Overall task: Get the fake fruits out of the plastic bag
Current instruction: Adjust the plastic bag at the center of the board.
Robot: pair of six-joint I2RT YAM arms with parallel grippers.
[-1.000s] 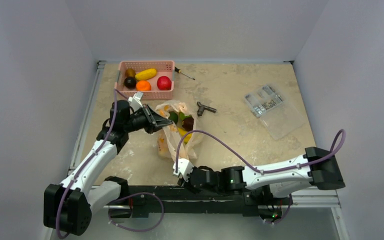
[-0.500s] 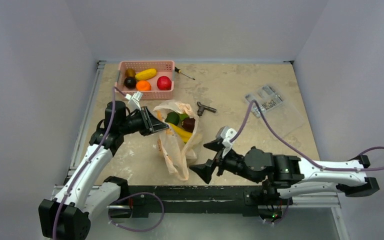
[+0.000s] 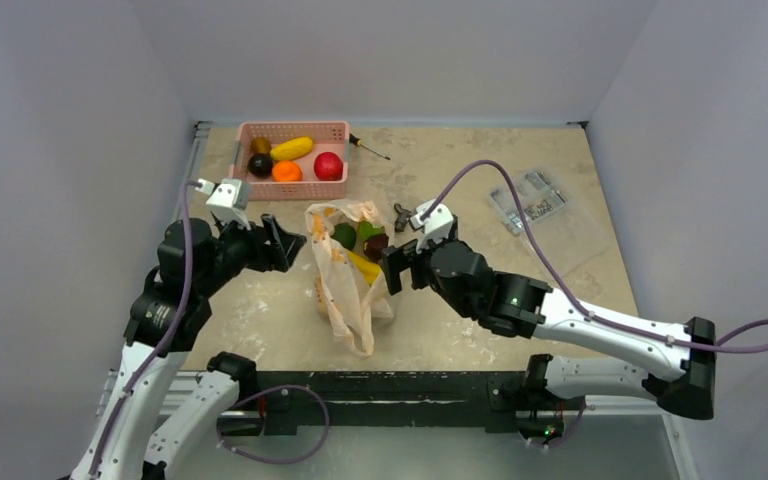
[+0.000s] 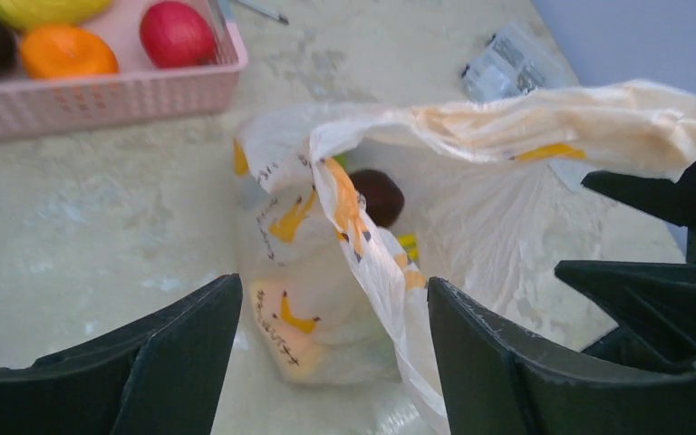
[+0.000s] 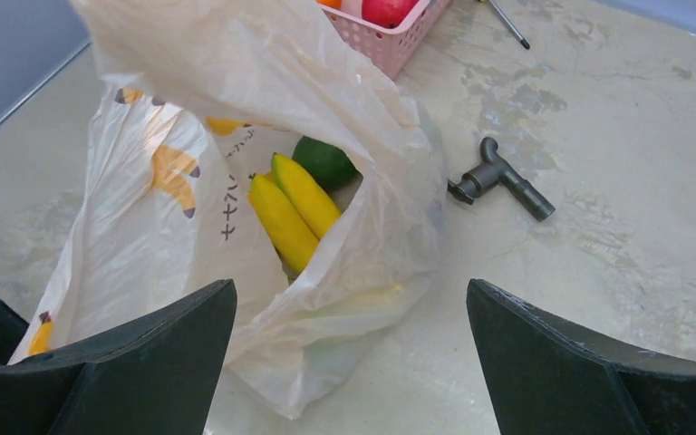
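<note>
At the left, the left gripper (image 3: pixel 293 243) hung above the table (image 3: pixel 480 180) with its jaws well apart and nothing clamped between them, pointing right toward the plastic bag (image 3: pixel 343 295). In the left wrist view a loose fold of the bag (image 4: pixel 507 127) hung in the gap between the fingers (image 4: pixel 163 362) of that gripper (image 4: pixel 331 285), nearer the right one; whether it touched could not be told. Beyond that gripper, at the far left corner, stood a pink basket (image 3: pixel 290 126) with other fruit in it, apart from the bag.

The bag lay with its long axis running from the far side toward the near edge, its narrow end nearest the arms and its mouth gaping upward at the far end. Inside the mouth sat the fake fruits: a green ball (image 3: pixel 345 236) farthest left, a maroon round fruit (image 3: pixel 377 246) to its right, and a banana bunch (image 3: pixel 363 265) lying slantwise, far-left to near-right.

Just right of the bag, the right gripper (image 3: pixel 393 272) faced left at the mouth, jaws spread wide and empty. From its wrist camera the bananas (image 5: pixel 294 213) and green ball (image 5: pixel 324 161) lay straight ahead of the right gripper (image 5: pixel 352 290), past the bag's crumpled rim (image 5: pixel 172 109).

Farther right, a grey metal fitting (image 3: pixel 412 217) lay near the bag's far end, with bare table on toward a clear packet (image 3: pixel 540 210) near the right wall.
</note>
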